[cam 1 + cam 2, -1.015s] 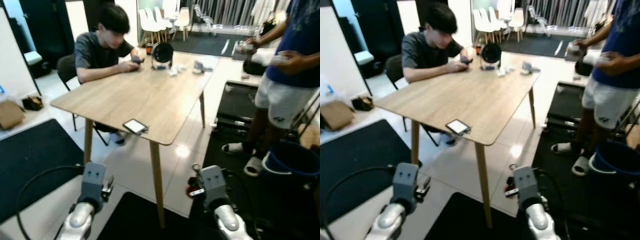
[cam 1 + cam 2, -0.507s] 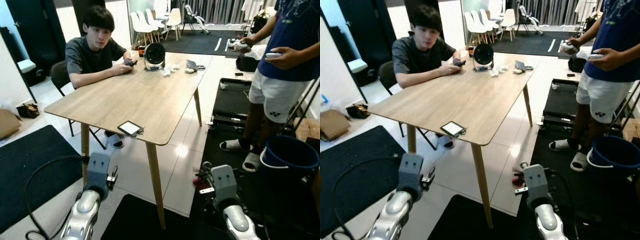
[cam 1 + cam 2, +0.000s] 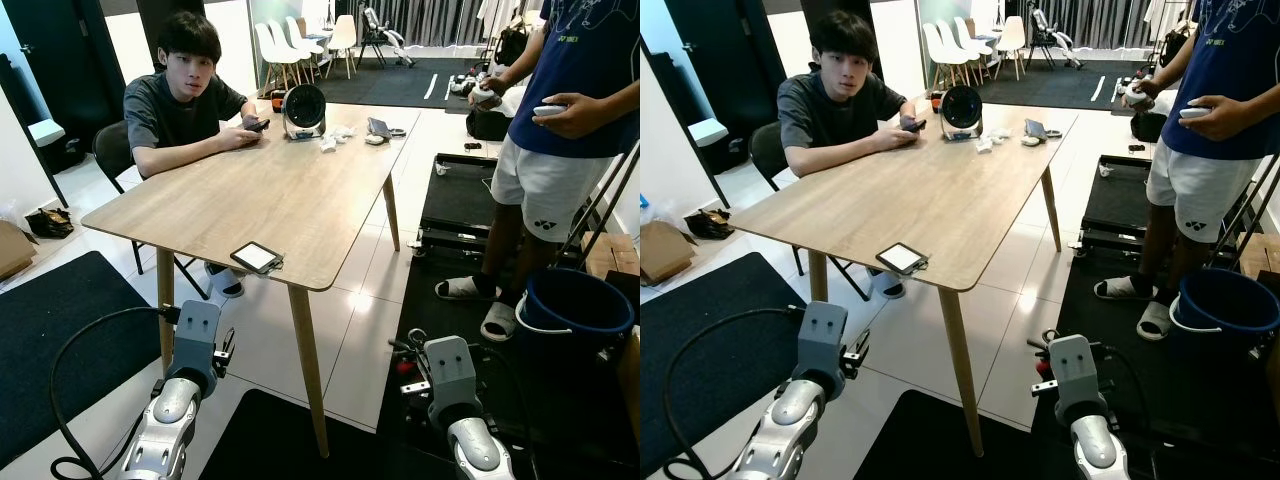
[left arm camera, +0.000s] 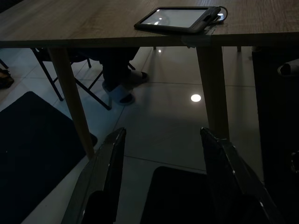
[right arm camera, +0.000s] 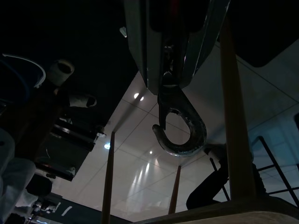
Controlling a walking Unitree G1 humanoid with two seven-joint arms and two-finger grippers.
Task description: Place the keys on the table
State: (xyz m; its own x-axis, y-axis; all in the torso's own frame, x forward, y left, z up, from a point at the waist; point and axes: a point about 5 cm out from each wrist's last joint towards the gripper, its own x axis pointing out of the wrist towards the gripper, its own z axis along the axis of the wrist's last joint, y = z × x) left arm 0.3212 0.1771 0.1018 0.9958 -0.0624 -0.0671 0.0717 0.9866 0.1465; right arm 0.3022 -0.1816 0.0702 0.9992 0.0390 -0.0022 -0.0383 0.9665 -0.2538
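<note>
My right gripper [image 5: 171, 87] is shut on the keys [image 5: 180, 135]; a grey metal carabiner hook hangs from between its fingers. In the eye views this gripper [image 3: 411, 352] is low, to the right of the table's near leg, with a red tag and a ring of the keys [image 3: 406, 364] at its tip. The wooden table [image 3: 290, 190] stands ahead, its top no higher than about level with both grippers. My left gripper [image 4: 162, 132] is open and holds nothing. It points under the table's near edge, left of the leg [image 3: 224, 350].
A tablet [image 3: 256, 257] lies at the table's near edge. A person [image 3: 185, 95] sits at the far left side, with a small fan [image 3: 303, 110] and small items at the far end. Another person [image 3: 565, 130] stands right, by a blue bucket [image 3: 575, 311]. Black mats lie on the floor.
The whole picture has shifted as the camera moved, so the table and people sit a little differently. Both arms stay low in front; the right gripper still holds the keys.
</note>
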